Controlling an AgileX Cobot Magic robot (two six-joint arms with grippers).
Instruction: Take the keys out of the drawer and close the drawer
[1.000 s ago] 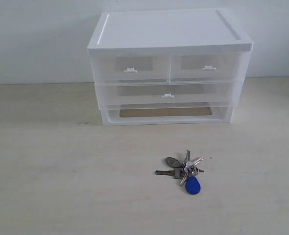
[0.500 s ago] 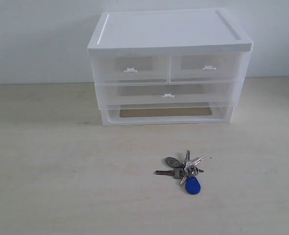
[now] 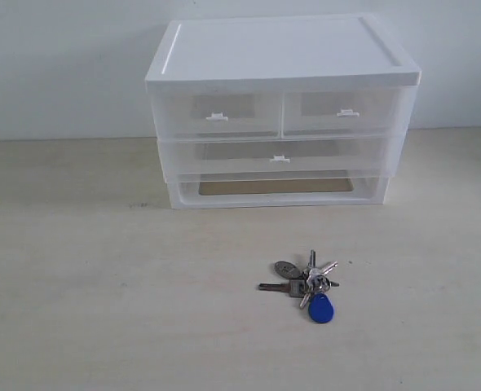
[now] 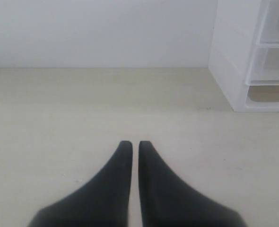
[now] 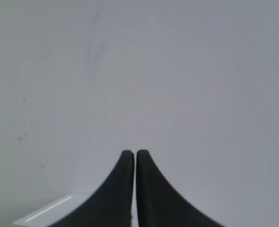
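The keys point(image 3: 307, 285), silver-grey on a ring with a blue teardrop fob, lie on the table in front of the drawer unit. The drawer point(image 3: 216, 114), the upper left translucent one with a white tab handle, sits pushed in flush with its right-hand twin. Neither arm shows in the exterior view. In the left wrist view my left gripper point(image 4: 131, 143) is shut and empty, low over bare table, with the unit's left side point(image 4: 229, 66) ahead of it. In the right wrist view my right gripper point(image 5: 131, 152) is shut and empty, facing a plain wall.
The white-topped drawer unit point(image 3: 281, 53) stands at the back against the wall, with a full-width drawer point(image 3: 280, 156) below the upper pair and an open base slot point(image 3: 273, 187). A pale strip of some surface point(image 5: 49, 212) shows beside the right fingers.
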